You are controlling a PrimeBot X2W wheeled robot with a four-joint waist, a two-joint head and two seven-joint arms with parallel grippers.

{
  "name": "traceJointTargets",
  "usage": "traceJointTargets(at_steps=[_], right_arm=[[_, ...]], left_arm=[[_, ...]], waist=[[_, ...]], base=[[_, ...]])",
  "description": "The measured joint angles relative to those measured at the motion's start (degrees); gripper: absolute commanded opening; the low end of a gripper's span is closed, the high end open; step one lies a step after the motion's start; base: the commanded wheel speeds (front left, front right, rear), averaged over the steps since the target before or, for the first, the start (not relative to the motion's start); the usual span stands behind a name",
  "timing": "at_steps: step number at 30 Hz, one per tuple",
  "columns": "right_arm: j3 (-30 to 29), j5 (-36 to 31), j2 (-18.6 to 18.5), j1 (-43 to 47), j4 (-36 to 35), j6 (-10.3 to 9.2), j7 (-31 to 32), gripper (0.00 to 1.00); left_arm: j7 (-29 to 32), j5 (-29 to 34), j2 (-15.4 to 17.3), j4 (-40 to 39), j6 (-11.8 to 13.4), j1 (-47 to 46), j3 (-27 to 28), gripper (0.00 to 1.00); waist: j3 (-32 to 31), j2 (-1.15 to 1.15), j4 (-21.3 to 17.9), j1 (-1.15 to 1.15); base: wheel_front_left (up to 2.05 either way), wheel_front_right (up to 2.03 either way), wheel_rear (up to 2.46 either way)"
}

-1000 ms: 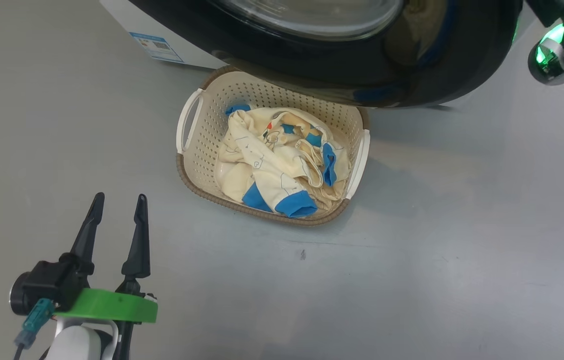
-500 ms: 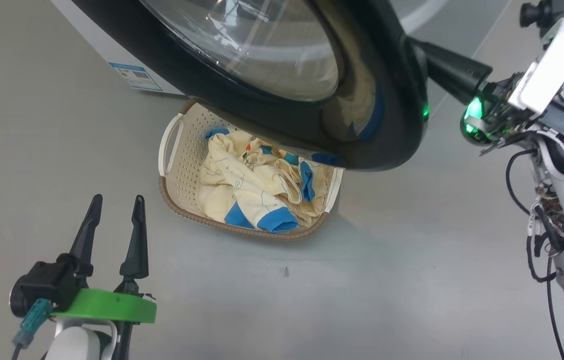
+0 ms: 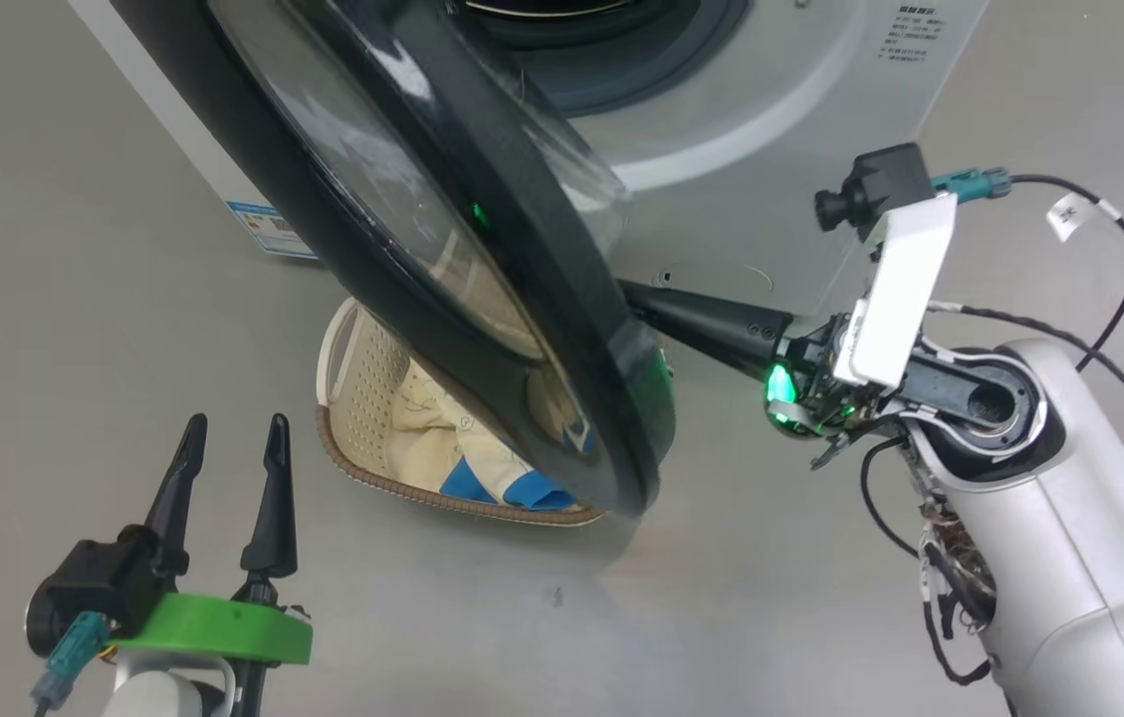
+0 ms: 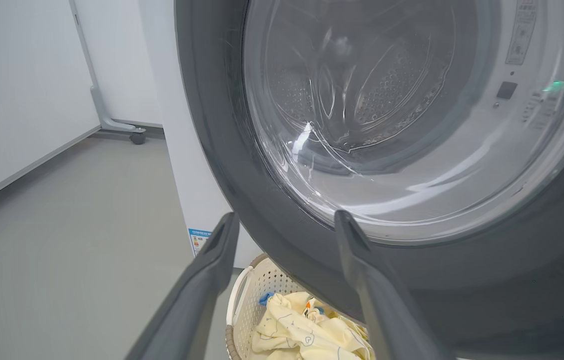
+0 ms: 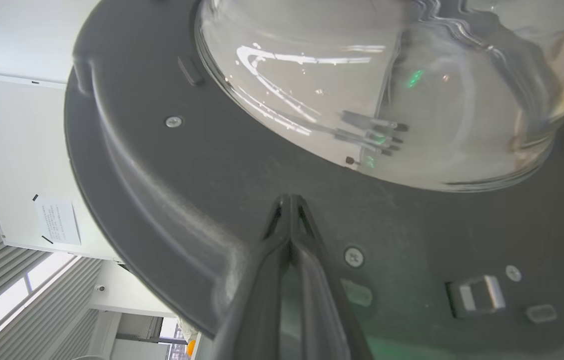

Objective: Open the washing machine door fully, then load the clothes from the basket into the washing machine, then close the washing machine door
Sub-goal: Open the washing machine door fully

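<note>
Head view: washing machine door (image 3: 542, 269) stands part open, swung out from the washing machine (image 3: 771, 179) and seen nearly edge-on, w/ the porthole exposed behind it. Step in hand, by judgement: open door fully. Loading not yet begun.

Right gripper (image 3: 646, 302): fingers together, nothing held, acting as a pusher. Right wrist view puts its fingertips (image 5: 276, 227) at the door's inner black face, just below the glass bulge. Contact vs. small gap can't be told.

Left gripper (image 3: 235, 428): fingers apart, empty, at lower left, well apart from the basket (image 3: 362, 373).

Basket pos.: on the floor (image 3: 820, 597) in front of the machine, w/ the clothes (image 3: 462, 463) inside. Door's lower rim overhangs most of it in this view.

Recommended procedure:
1. Push on flat plastic only. Avoid the glass bulge & the metal fitting (image 5: 476, 296). Both look smooth, so tip slip is likely.
2. Follow the hinge arc. Push approx. square to the door face, else the tips slide along the rim.
3. Go slow near the end stop, no hard shove vs. the hinge.
4. Check the door is clear of the basket. Whether the rim touches it can't be told from here.
5. Hold the left gripper back until the swing is done, then go for the clothes.
</note>
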Motion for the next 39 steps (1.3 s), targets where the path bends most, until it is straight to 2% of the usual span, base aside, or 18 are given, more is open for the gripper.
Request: traceJointTargets(at_steps=[16, 20, 28, 39], right_arm=[[4.89, -0.62, 3.15, 7.84, -1.05, 0.0, -1.43, 0.0], [6.12, -1.18, 3.24, 8.45, -1.22, 0.0, -2.75, 0.0], [7.81, -2.7, 3.34, 8.76, -0.86, 0.0, -6.36, 0.0], [12.7, -1.44, 3.31, 9.07, -0.57, 0.0, -9.84, 0.0]], left_arm=[[0.0, -1.54, 0.04, 0.55, 0.68, 2.65, -1.33, 1.0], [0.0, -2.02, 0.08, 0.2, 1.65, 2.74, -1.16, 1.0], [0.0, -2.94, 0.1, -0.08, 1.93, 2.88, -1.86, 1.0], [0.0, -3.36, 0.1, -0.19, 2.58, 2.94, -1.91, 1.0]], waist=[[-5.45, 0.0, 2.39, 0.0], [-5.96, 0.0, 3.32, 0.0], [-6.05, 0.0, 4.23, 0.0], [-7.22, 0.0, 5.32, 0.0]], base=[[0.0, 0.0, 0.0], [0.0, 0.0, 0.0], [0.0, 0.0, 0.0], [0.0, 0.0, 0.0]])
